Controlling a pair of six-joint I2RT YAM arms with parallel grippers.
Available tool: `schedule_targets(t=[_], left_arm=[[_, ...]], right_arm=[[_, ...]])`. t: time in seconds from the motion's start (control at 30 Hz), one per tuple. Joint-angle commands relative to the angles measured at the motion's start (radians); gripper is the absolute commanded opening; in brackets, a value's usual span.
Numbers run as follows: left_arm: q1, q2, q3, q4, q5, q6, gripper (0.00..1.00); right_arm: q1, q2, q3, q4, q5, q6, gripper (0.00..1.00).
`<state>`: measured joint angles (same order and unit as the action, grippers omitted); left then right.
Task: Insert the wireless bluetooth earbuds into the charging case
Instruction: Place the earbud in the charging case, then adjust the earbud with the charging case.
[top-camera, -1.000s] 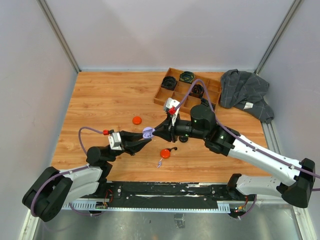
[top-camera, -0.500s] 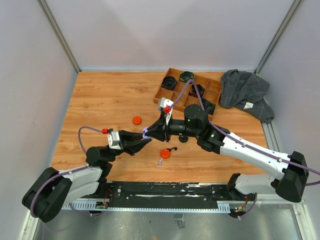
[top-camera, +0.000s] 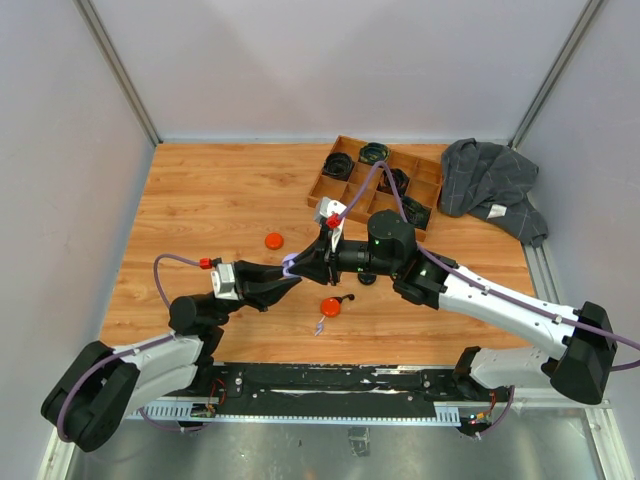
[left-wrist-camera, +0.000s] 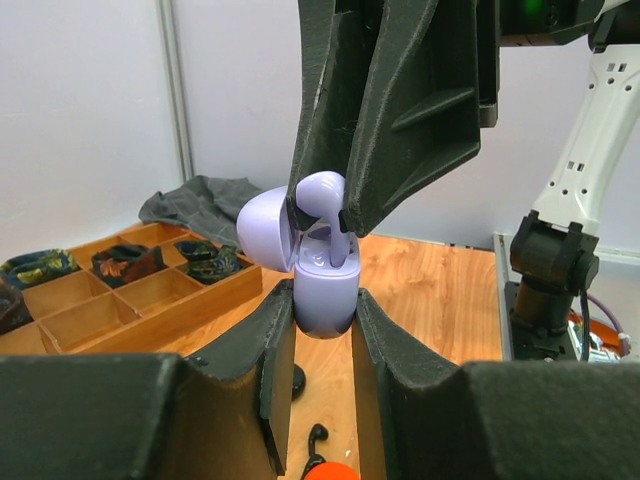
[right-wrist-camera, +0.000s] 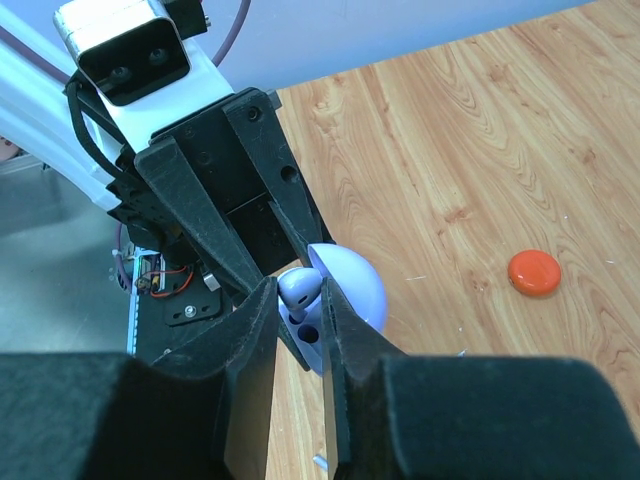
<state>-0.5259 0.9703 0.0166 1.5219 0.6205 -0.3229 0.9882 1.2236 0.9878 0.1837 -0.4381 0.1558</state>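
Showing lilac earbud (left-wrist-camera: 322, 191) — glossy, stemmed, case (left-wrist-camera: 325, 300) open

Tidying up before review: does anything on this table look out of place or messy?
Only the grey cloth, crumpled in the far right corner beside the wooden tray. A small lilac piece, likely an earbud, lies loose by the orange case.

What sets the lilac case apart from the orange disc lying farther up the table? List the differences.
The lilac case is clamped upright in the left hand, off the table; the orange disc lies flat on it, untouched. The lilac case stands open, the right hand holding a lilac earbud at its mouth; the orange disc looks closed. Both are small and rounded.
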Motion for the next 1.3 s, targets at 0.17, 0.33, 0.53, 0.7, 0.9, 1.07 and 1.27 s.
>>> schedule_targets(t=[0.17,0.33,0.53,0.7,0.9,1.07,1.27], left_arm=[[-0.005,-0.024,0.012,0.077,-0.004,0.001,0.00],[-0.005,-0.025,0.002,0.056,-0.020,0.012,0.00],[-0.005,-0.038,-0.001,-0.035,-0.042,0.047,0.00],[-0.005,-0.050,-0.016,-0.070,-0.048,0.085,0.00],[-0.005,-0.051,-0.040,-0.099,-0.082,0.123,0.00],[-0.005,-0.053,-0.049,-0.113,-0.101,0.134,0.00],[-0.005,-0.053,-0.044,-0.125,-0.097,0.137,0.00]], right_arm=[[0.010,-0.008,-0.019,-0.007,0.025,-0.001,0.30],[0.010,-0.017,-0.015,-0.021,0.043,-0.001,0.39],[0.010,-0.031,0.006,-0.066,0.045,-0.018,0.46],[0.010,-0.049,0.011,-0.106,0.091,-0.044,0.47],[0.010,-0.049,0.023,-0.148,0.132,-0.066,0.47],[0.010,-0.036,0.029,-0.139,0.099,-0.045,0.47],[0.015,-0.018,0.048,-0.118,0.034,-0.035,0.43]])
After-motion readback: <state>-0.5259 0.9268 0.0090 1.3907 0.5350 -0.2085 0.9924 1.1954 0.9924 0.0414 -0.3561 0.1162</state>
